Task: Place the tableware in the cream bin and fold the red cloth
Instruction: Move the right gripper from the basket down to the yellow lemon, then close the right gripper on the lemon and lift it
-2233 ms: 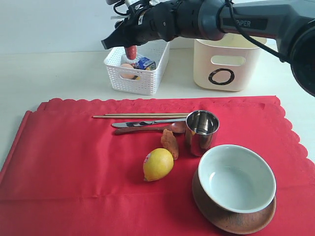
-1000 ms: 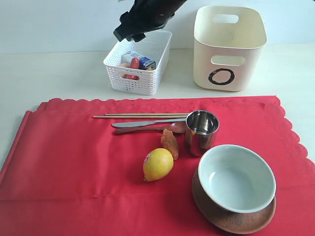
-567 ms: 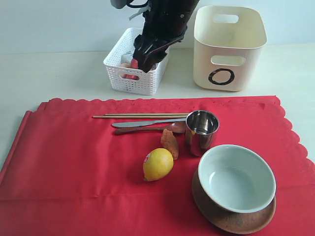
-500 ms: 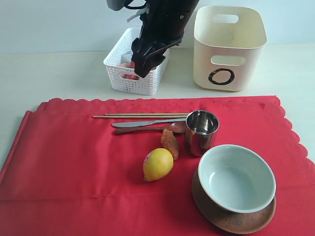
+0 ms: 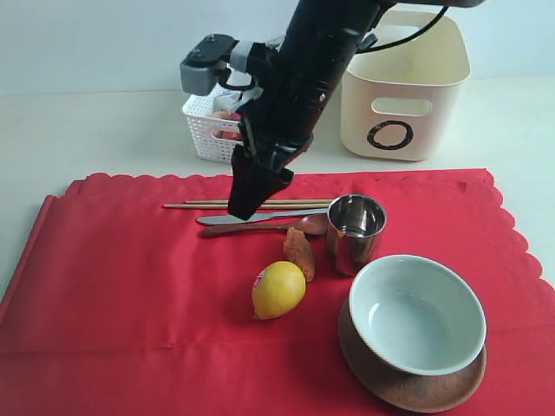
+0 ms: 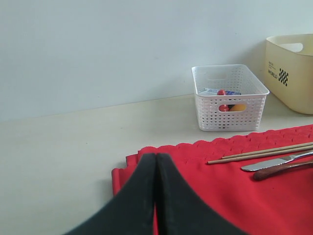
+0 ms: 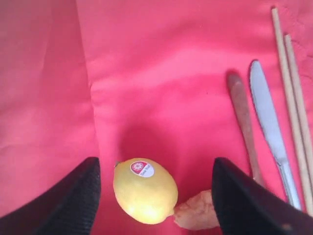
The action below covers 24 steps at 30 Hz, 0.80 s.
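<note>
The red cloth (image 5: 130, 286) lies flat and carries the tableware. A pale bowl (image 5: 418, 314) sits on a brown wooden plate (image 5: 408, 386), with a steel cup (image 5: 355, 232) behind them. Chopsticks (image 5: 199, 204), knife (image 5: 217, 219) and wooden spoon (image 5: 260, 229) lie in a row. The cream bin (image 5: 403, 95) stands behind the cloth. My right gripper (image 5: 244, 206) hangs open and empty over the cutlery handles; in its wrist view the gripper (image 7: 155, 164) has the lemon (image 7: 145, 190) below its gap. My left gripper (image 6: 155, 159) is shut and empty, held well above table height.
A lemon (image 5: 278, 289) and a brownish food piece (image 5: 300, 253) lie on the cloth beside the cup. A white perforated basket (image 5: 212, 139) holding food items stands behind the cloth, left of the cream bin. The right arm crosses in front of both containers.
The right gripper let go of a red item over the white basket. It then swung down and forward to hang over the cloth above the cutlery. Tableware unmoved.
</note>
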### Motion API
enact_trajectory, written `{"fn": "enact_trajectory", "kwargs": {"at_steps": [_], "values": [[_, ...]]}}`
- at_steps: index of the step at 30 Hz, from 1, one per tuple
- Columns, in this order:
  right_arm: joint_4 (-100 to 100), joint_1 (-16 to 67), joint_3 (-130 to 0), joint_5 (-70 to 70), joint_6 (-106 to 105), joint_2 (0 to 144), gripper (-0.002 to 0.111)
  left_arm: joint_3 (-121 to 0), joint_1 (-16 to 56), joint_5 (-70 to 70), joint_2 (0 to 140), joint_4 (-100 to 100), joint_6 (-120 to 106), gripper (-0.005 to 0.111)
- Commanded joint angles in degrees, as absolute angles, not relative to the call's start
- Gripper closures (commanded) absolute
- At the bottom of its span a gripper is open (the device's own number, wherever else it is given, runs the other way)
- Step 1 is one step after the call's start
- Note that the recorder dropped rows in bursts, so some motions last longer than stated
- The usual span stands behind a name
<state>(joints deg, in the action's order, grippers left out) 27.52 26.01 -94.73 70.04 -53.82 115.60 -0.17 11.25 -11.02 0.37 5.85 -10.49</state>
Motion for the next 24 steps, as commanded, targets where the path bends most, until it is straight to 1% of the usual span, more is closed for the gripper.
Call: {"fn": "enact_trajectory", "kwargs": {"at_steps": [1,9,13,18,24], "values": [[28.3,25.9,-91.4,70.0,-58.8,115.1,0.047,0.0,11.6,-11.0,0.0,5.9,-10.3,0.106],[28.1,25.9,-84.1,69.9,-69.4,115.1,0.047,0.0,11.6,-11.0,0.0,5.9,-10.3,0.106],[28.0,25.9,-81.3,65.7,-74.1,115.1,0.047,0.0,11.6,-11.0,0.0,5.9,-10.3,0.106],[28.2,25.9,-79.7,62.5,-79.0,116.1,0.047,0.0,11.6,-11.0,0.0,5.9,-10.3,0.106],[28.2,25.9,-79.6,60.1,-79.4,119.0,0.047,0.0,11.6,-11.0,0.0,5.9,-10.3,0.106]]}}
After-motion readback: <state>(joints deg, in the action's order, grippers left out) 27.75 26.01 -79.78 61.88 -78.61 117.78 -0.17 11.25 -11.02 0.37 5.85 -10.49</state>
